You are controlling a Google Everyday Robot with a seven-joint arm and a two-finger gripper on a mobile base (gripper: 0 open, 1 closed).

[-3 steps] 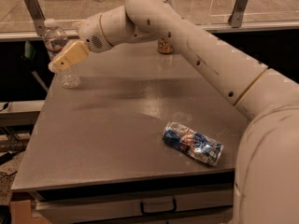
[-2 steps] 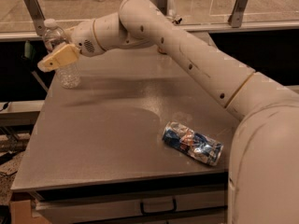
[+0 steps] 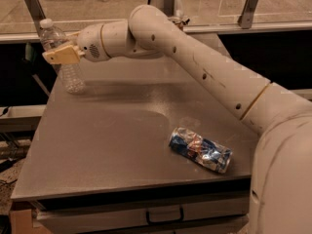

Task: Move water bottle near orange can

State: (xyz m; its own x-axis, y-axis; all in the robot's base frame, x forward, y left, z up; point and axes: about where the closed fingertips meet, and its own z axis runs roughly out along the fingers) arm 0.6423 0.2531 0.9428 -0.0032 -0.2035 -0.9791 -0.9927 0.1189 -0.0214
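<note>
- Grey metal table (image 3: 112,145) fills the view, with a railed glass partition and pale floor behind it.
- Jaws: at the table's far left corner, tan and level, set at the mid-height of the bottle (image 3: 73,79). They overlap the bottle in this view; whether they are parted or closed on it, I cannot tell.
- Bottle: upright on the table at that corner, white cap above the jaws, ribbed base below them, resting on the surface.
- Arm (image 3: 195,62): reaches from lower right across the back of the table to the corner.
- Crushed can (image 3: 201,150): lies on its side near the front right, well apart from the bottle.
- Orange can: not in sight; the arm may hide it.
- Step, as I judge it: the grasp on the bottle, not yet the carry.
- Next move calls for a firm hold confirmed, a lift that keeps the bottle upright, then travel toward wherever the orange can stands, setting down beside it without a knock.
</note>
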